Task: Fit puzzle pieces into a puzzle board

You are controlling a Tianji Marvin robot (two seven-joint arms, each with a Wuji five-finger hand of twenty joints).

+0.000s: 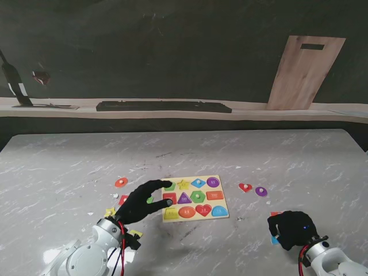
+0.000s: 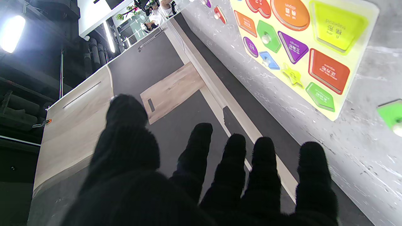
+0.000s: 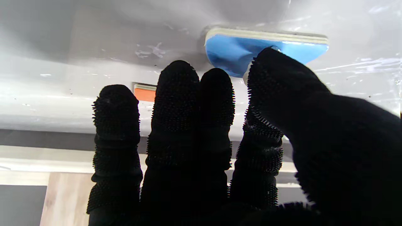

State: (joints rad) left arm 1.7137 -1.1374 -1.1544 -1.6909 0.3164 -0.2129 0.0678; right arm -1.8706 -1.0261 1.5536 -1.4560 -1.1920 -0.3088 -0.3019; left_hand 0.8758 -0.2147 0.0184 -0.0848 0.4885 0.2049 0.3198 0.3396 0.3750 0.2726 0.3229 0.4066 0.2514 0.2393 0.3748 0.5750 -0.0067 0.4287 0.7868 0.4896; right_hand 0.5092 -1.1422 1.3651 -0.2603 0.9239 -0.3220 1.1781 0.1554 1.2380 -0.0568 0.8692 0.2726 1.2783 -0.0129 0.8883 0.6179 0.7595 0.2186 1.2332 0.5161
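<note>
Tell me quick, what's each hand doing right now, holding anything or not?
Left hand: open, fingers spread, holding nothing.
Right hand: over the blue piece, thumb touching it; grasp cannot be told.

Marble table (image 1: 69, 167) lies bare across its far half and left side, while the puzzle board (image 1: 195, 198), the left hand (image 1: 141, 201) over its left edge, and loose pieces (image 1: 253, 189) scattered both sides crowd the near middle.

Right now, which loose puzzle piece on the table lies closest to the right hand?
The blue piece, right at the right hand, its thumb at the piece's edge; the red heart and purple circle lie farther off.
</note>
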